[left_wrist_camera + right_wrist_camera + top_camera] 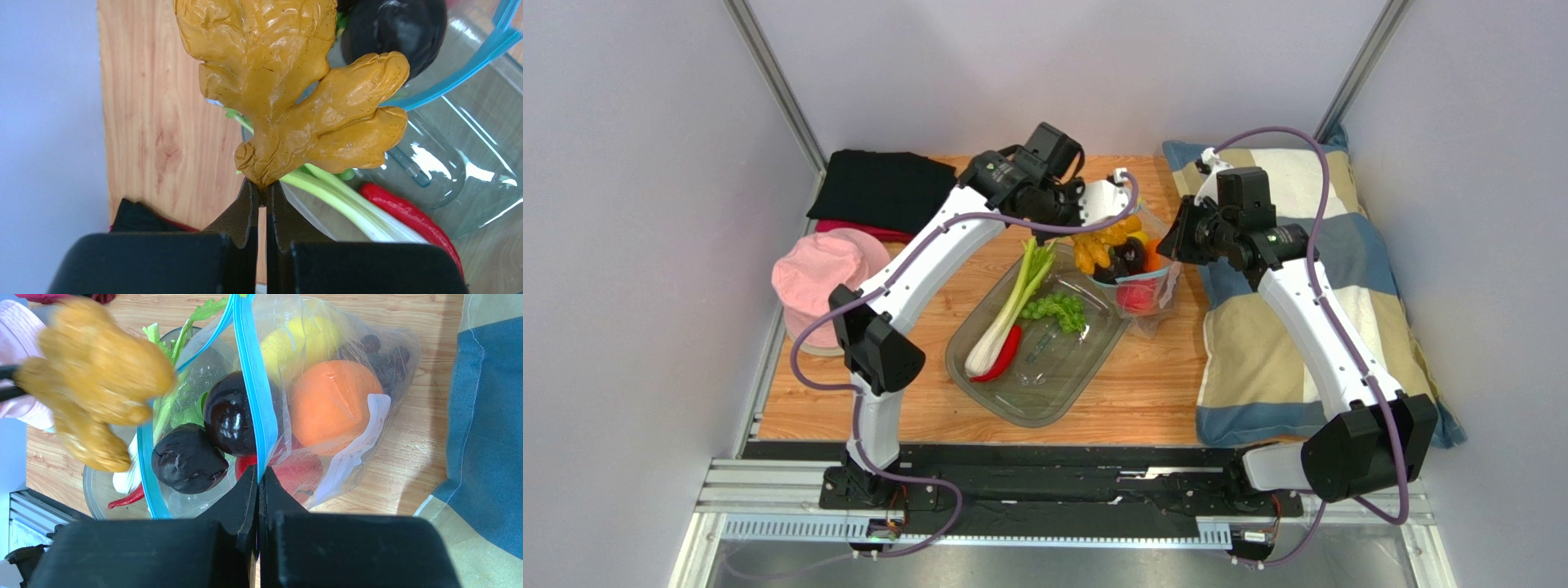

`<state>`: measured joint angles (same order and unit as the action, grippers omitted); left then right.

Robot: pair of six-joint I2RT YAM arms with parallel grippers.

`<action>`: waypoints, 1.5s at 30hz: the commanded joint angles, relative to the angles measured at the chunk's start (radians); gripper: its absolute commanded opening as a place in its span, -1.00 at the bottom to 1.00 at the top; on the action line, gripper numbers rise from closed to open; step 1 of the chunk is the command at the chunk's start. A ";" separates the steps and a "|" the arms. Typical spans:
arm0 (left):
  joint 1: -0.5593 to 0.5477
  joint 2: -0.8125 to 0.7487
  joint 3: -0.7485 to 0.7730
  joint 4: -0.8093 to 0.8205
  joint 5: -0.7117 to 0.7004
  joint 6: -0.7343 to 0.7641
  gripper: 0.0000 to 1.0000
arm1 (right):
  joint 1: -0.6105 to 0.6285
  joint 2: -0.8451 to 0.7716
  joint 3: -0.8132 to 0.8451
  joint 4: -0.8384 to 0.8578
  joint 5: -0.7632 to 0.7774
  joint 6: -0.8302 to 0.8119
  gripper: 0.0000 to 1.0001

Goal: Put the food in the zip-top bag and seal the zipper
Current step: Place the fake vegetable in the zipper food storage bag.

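Note:
My left gripper (pixel 265 184) is shut on the stem end of a knobbly yellow-brown ginger root (pixel 288 92) and holds it in the air beside the bag's open mouth; it also shows in the right wrist view (pixel 92 398). My right gripper (pixel 258 474) is shut on the blue zipper (pixel 251 386) of the clear zip-top bag (pixel 1146 292) and holds that edge up. The bag holds a lemon (pixel 301 337), an orange (pixel 331 401), two dark plums (pixel 187 459), a red fruit (pixel 298 474) and dark grapes (pixel 383 352). A leek (pixel 1014 306), red chili (pixel 1001 358) and greens (pixel 1057 309) lie in the tray.
The clear grey oval tray (pixel 1044 395) sits mid-table, just left of the bag. A checked pillow (pixel 1284 331) lies at the right. A pink hat (pixel 824 276) and a black cloth (pixel 885 186) are at the left rear. Grey walls close in both sides.

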<state>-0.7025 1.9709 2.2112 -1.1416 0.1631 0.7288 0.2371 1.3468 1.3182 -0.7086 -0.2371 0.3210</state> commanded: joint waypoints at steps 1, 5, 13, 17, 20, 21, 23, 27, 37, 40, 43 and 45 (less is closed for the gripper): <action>-0.046 0.011 0.053 0.011 -0.022 -0.035 -1.00 | 0.010 -0.003 0.064 0.021 -0.010 0.013 -1.00; -0.072 0.028 0.065 0.010 -0.027 -0.032 -1.00 | 0.030 0.008 0.069 0.026 -0.013 0.009 -1.00; -0.086 0.072 0.065 -0.021 -0.074 -0.022 -1.00 | 0.077 0.022 0.081 0.035 0.030 -0.013 -1.00; -0.084 0.080 0.044 -0.043 -0.108 -0.017 -1.00 | 0.087 0.006 0.078 0.035 0.067 -0.020 -1.00; -0.084 0.094 0.092 -0.049 -0.087 -0.037 -1.00 | 0.091 0.005 0.073 0.038 0.082 -0.019 -1.00; -0.087 0.098 0.114 -0.055 -0.074 -0.058 -1.00 | 0.091 0.008 0.073 0.038 0.075 -0.019 -1.00; -0.103 0.111 0.172 -0.058 -0.036 -0.080 -1.00 | 0.093 0.012 0.072 0.043 0.062 -0.013 -1.00; -0.153 0.100 0.174 -0.041 0.001 -0.097 -0.95 | 0.091 0.017 0.069 0.050 0.038 0.000 -1.00; -0.209 0.121 0.160 0.028 -0.010 -0.219 -0.67 | 0.090 -0.024 0.035 0.034 0.044 -0.017 -1.00; -0.201 0.077 0.130 0.051 0.035 -0.249 -0.18 | 0.087 -0.034 0.023 0.032 0.038 -0.013 -1.00; -0.151 -0.033 0.012 0.135 0.091 -0.316 0.25 | 0.062 -0.037 0.024 0.031 0.015 -0.005 -1.00; -0.105 -0.117 -0.070 0.190 0.125 -0.380 0.33 | 0.036 -0.038 0.023 0.032 -0.013 -0.005 -1.00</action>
<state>-0.8806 2.0342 2.2303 -1.0668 0.1944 0.4797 0.3058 1.3502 1.3380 -0.7143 -0.1905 0.3134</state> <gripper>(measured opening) 0.640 0.009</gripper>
